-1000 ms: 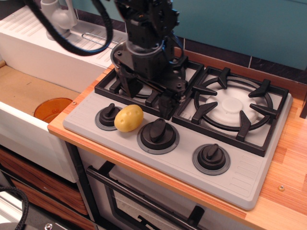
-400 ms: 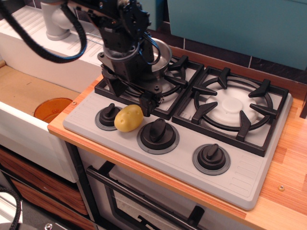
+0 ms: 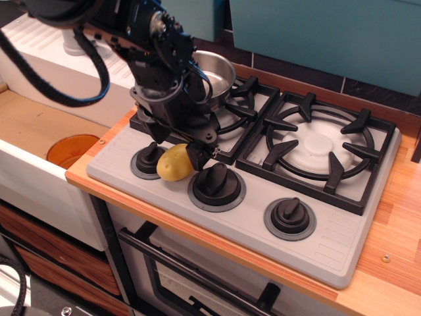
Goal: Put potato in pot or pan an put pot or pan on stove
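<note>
The pale-yellow potato (image 3: 172, 164) lies on the grey stove (image 3: 329, 243) between the left and middle knobs. My gripper (image 3: 179, 149) is open and hangs low close to the potato, with one black finger (image 3: 198, 155) beside its right end; the other finger is behind its left end. I cannot tell whether the fingers touch it. The shiny steel pot (image 3: 214, 72) stands at the back of the left burner grate (image 3: 227, 128), behind my arm. Its handle is hidden.
An orange round bowl (image 3: 71, 150) lies in the sink at the left. Three black knobs run along the stove front, the middle knob (image 3: 216, 184) close to the potato. The right burner grate (image 3: 320, 151) holds nothing. A wooden counter (image 3: 395, 263) borders the stove at the right.
My gripper has moved a little left and forward, closer to the potato. The pot now shows behind it. The potato has not moved.
</note>
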Controlling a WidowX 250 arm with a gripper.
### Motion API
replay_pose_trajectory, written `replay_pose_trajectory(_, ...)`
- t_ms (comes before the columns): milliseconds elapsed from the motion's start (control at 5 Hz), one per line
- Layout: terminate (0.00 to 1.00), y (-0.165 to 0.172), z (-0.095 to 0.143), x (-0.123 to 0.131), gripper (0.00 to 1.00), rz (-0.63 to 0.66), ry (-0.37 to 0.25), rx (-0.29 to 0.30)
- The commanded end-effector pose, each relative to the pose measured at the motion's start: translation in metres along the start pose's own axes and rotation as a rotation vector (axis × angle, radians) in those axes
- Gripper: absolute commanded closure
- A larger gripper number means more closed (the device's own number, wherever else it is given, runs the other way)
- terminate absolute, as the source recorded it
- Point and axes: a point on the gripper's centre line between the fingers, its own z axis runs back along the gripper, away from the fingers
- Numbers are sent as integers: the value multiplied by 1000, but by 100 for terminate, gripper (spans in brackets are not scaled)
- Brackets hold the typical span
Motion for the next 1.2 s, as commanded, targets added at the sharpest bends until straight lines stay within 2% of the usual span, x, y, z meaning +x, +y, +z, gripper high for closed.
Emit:
replay_pose_trajectory(0, 0, -1, -5, -2, 0, 12, -33, 9)
replay_pose_trajectory(200, 0, -3, -9, -3, 0, 14, -41, 7)
replay_pose_trajectory(400, 0, -8, -10, -3, 100, 26, -38, 13)
replay_pose_trajectory(1000, 0, -16, 5, 3, 100, 42, -5, 7)
